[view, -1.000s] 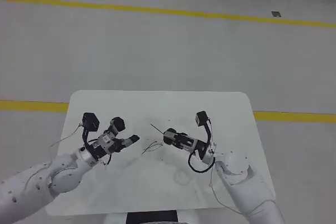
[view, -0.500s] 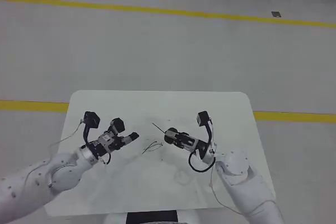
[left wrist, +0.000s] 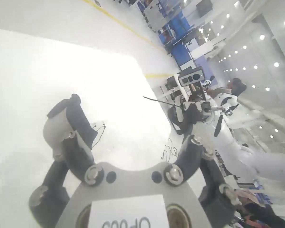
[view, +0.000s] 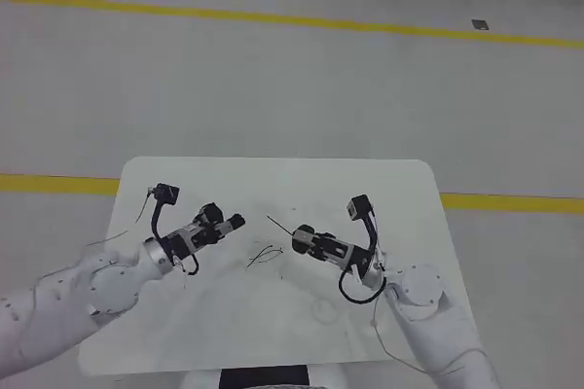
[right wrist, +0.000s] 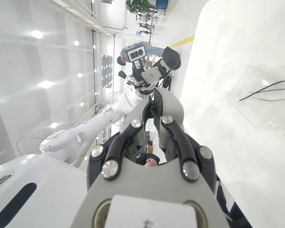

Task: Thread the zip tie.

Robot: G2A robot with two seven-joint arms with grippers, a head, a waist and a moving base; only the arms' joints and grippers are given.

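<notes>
The zip tie (view: 279, 225) is a thin dark strip sticking out of the right end effector (view: 298, 236), up off the desk (view: 389, 185). Its free end slants away towards the far side of the desk. From the left wrist view the same strip (left wrist: 154, 100) juts out of that end effector (left wrist: 194, 110) towards the left arm. The right end effector's fingers (right wrist: 156, 100) are pressed together on the strip's near end, though the pinch itself is hidden in its own wrist view.

The left end effector (view: 226, 218) sits across from it, well apart from the strip's tip, with its two fingers (left wrist: 71, 117) spread wide and nothing between them.

Between the two, on the side nearer the robot, a few loose black ties (view: 263, 257) lie curled on the desk. In the right wrist view they (right wrist: 261, 92) rest on something clear, sheet or shallow tray (right wrist: 259, 117), I can't tell.
</notes>
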